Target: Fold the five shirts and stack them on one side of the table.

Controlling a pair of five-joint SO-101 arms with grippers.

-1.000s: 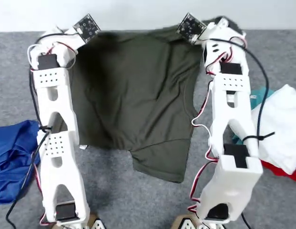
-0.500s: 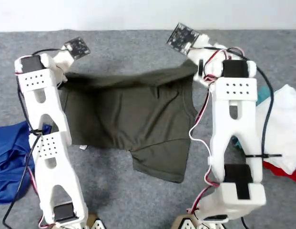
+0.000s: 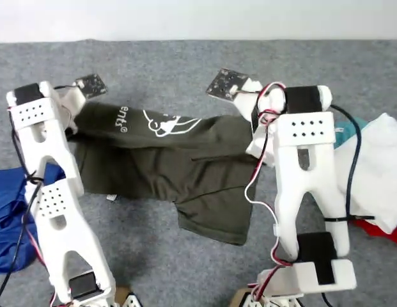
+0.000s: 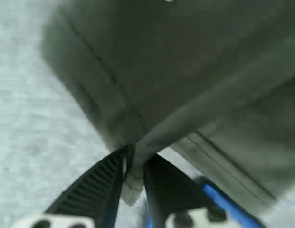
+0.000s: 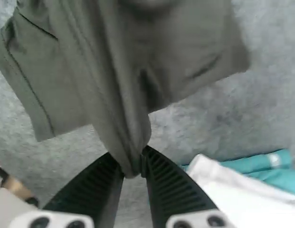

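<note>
Olive shirt (image 3: pixel 185 169) in the middle of the grey table (image 3: pixel 179 64), its far part held up and doubled over, left gripper (image 4: pixel 133 164) pinching one raised corner, right gripper (image 5: pixel 132 166) pinching the other, blue shirt (image 3: pixel 6 220) at the left edge, white shirt (image 3: pixel 380 169) at the right edge

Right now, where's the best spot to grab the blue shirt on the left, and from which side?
Probably the bunched fold on the blue shirt, at its outer edge, coming from the table's left side: the left arm stands over its inner part while the left gripper holds the green shirt.
</note>
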